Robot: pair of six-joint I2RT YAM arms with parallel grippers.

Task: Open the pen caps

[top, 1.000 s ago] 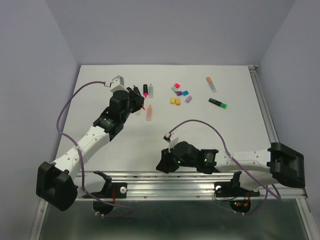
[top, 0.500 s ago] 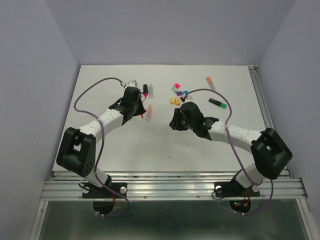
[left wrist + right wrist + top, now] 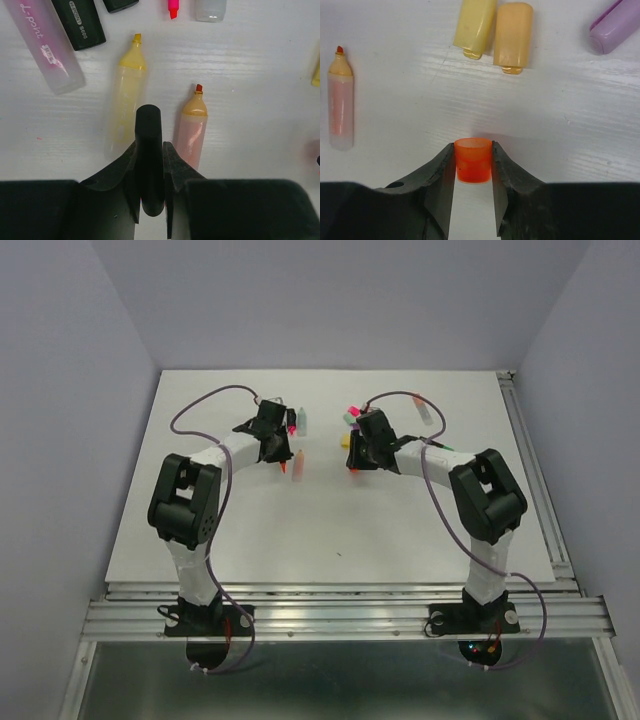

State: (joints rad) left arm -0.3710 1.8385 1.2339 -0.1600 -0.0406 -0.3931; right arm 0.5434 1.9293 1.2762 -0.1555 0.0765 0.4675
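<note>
My left gripper is shut on a black pen held along the fingers, above a yellow pen and an orange pen that lie uncapped on the table. My right gripper is shut on an orange pen cap, just above the table. A yellow cap, a pale orange cap and a lilac cap lie beyond it. In the top view the left gripper is by the pens and the right gripper by the caps.
A pink translucent pen and two black pens lie beyond the left gripper. The orange pen also shows at the left of the right wrist view. More pens lie at the back right. The table's metal rail runs along the right.
Both arms have stretched toward the back of the table. The right gripper moved from the front middle to the cap cluster. The left gripper moved down, close to the pens.
</note>
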